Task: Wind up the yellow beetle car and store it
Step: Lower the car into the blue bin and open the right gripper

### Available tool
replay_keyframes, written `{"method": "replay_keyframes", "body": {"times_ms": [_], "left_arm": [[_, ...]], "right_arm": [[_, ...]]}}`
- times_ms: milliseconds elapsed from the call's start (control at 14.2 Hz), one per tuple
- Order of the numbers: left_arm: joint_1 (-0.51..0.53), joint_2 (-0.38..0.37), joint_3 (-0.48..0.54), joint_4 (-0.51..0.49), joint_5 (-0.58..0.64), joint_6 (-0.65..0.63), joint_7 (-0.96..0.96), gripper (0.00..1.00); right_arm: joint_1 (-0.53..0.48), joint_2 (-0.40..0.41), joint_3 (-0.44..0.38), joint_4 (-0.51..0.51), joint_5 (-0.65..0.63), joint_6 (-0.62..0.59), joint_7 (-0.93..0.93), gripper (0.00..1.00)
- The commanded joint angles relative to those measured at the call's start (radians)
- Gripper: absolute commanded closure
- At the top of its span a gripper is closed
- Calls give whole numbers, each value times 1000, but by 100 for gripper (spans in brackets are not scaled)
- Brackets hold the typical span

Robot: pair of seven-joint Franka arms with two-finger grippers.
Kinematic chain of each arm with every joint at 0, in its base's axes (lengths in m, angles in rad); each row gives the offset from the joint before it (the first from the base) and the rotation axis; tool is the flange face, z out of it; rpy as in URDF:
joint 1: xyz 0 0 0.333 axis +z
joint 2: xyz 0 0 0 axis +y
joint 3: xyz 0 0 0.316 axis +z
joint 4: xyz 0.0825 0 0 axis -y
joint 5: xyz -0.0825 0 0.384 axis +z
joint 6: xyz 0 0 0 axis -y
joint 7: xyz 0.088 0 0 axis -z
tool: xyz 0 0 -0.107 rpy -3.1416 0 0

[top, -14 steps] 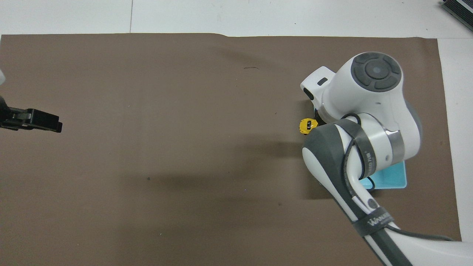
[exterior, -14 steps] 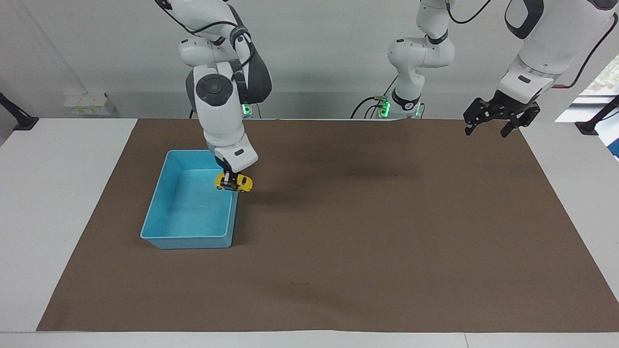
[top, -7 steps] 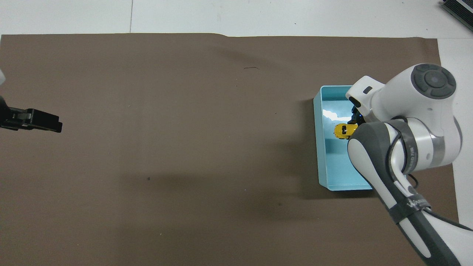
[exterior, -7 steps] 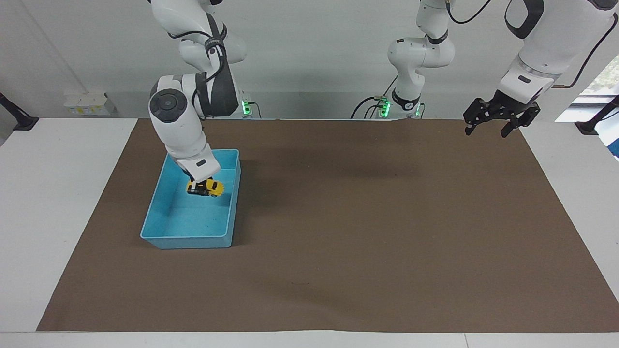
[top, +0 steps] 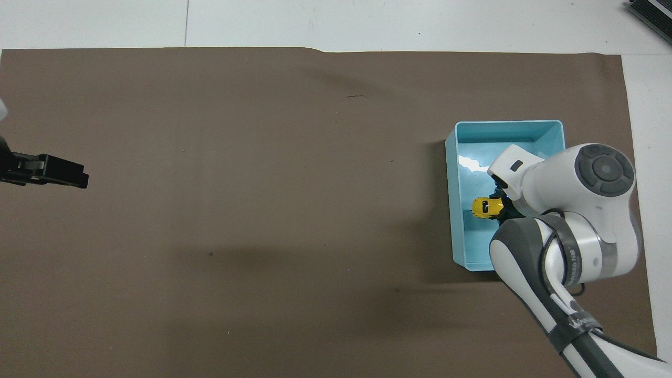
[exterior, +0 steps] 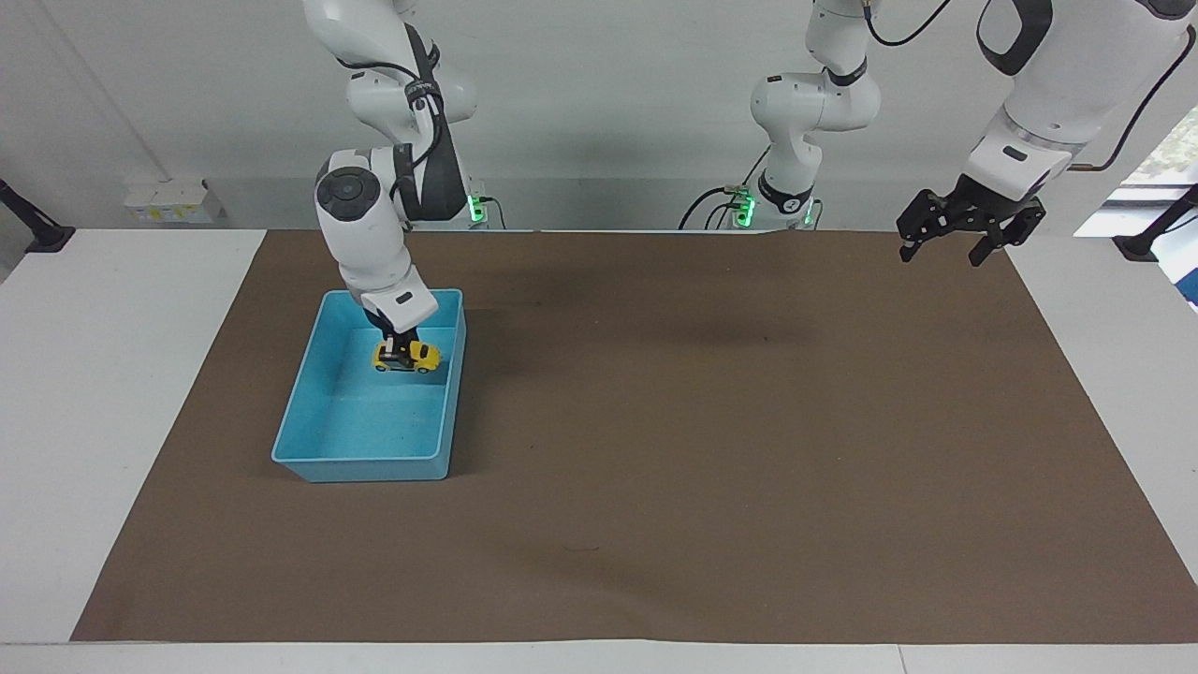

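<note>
Surface: a white surface (exterior: 112, 393) covered across most of its width by a brown mat (exterior: 711, 440), with a pale wall at the robots' end.
Light blue bin: the light blue bin (exterior: 323, 461) sits on the mat toward the right arm's end of the surface, a shallow open box with low walls.
Right pincer: the right pincer (exterior: 402, 350) reaches down toward the bin from above, over the half of the bin nearer the robots; its fingers are clenched on the yellow beetle car (exterior: 405, 357), gripping it across the body. In the overhead view the arm's wrist covers most of the pincer (top: 500, 206), and the car (top: 483, 207) shows just beside it.
Yellow beetle car: bright yellow, rounded body, dark windows, small black wheels, far smaller than the bin. It sits level, lengthwise across the bin and closer to the wall that faces the middle of the mat. Whether its wheels touch the bin floor cannot be told.
Left pincer: the left pincer (exterior: 969, 225) waits raised over the mat's edge at the left arm's end of the surface, well apart from the bin. Its fingers are spread apart and hold nothing. Only its dark tip (top: 50, 172) shows in the overhead view.
</note>
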Motion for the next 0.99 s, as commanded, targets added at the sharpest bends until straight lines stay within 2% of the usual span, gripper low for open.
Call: {"method": "replay_keyframes", "body": {"times_ms": [0, 917], "left_arm": [[6, -21, -4, -17, 9, -10, -9, 0], [6, -21, -4, -17, 9, -10, -9, 0]], "right_arm": [[-58, -20, 6, -62, -14, 62, -71, 100], [-72, 55, 7, -76, -12, 166, -73, 100]]}}
